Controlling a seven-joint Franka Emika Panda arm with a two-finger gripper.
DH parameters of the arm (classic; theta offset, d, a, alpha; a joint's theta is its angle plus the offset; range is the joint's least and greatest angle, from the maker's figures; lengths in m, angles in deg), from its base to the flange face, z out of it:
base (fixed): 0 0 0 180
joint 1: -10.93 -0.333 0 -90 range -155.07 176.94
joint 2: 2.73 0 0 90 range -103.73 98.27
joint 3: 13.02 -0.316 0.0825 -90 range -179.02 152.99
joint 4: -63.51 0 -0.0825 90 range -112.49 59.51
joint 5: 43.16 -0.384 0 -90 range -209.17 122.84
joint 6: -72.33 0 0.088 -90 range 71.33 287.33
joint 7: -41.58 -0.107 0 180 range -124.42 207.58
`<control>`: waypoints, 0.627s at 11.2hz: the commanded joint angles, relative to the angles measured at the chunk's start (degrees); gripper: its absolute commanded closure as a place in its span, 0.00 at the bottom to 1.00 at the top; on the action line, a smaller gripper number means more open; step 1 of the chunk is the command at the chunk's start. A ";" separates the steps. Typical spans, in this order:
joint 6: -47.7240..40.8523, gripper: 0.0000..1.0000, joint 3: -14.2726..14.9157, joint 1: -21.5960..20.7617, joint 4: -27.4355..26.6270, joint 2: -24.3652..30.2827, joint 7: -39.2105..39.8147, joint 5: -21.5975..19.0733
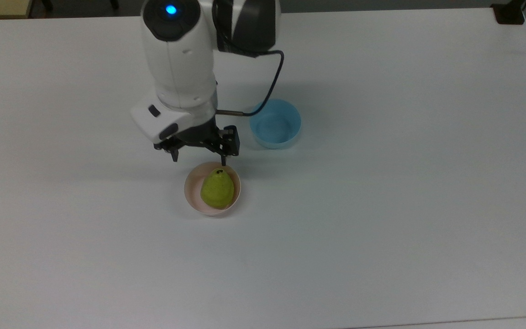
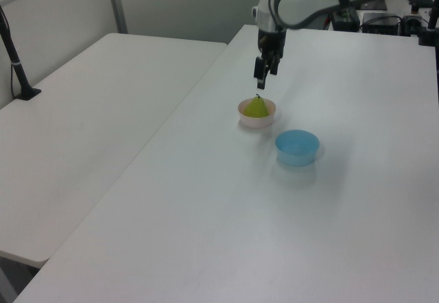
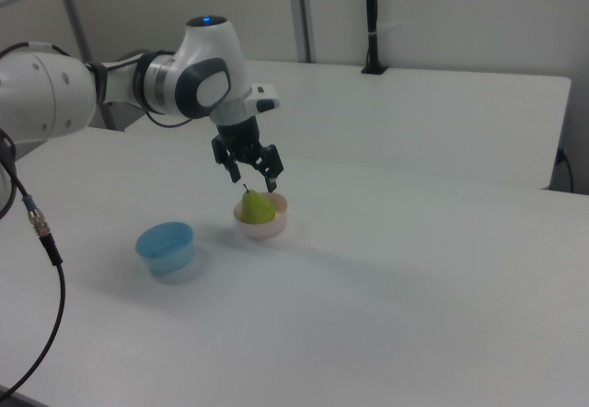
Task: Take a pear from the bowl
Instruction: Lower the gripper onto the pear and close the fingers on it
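Presently sitting upright in pink bowl (image 1: 191,192): pear (image 1: 217,188), stem tip uppermost, body leaning toward the top view's right wall of the bowl. Fills most of the bowl, so little room beside it for fingers; upright pose leaves the narrow neck exposed as the likely grasp zone. Bowl standing on white worktop (image 1: 381,228), near centre.

Just above and short of the pear: gripper (image 1: 197,160), fingers spread wide and pointing down, not touching fruit or bowl. Spread judged wider than the pear, consistent with straddling it on descent. In the right view, gripper (image 3: 248,179) hanging directly over the stem. Approach stage judged; no grasp made.

Light blue bowl (image 1: 275,124) well apart toward the top view's upper right, empty, not involved. Risk noted: light bowl may tip or lift with the pear if a finger catches the rim.
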 commanded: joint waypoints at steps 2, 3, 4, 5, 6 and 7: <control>6.13 0.00 1.19 -3.12 1.29 -5.68 -1.13 -0.89; 7.02 0.00 1.19 -3.13 1.20 -6.47 -1.13 -0.72; 7.46 0.01 1.19 -3.04 0.85 -7.18 -0.61 -0.37; 8.16 0.05 1.19 -3.04 0.76 -7.79 -0.43 0.25; 8.52 0.17 1.19 -3.13 0.15 -7.97 -0.34 1.99; 8.52 0.33 1.19 -3.04 -0.03 -7.97 0.27 2.62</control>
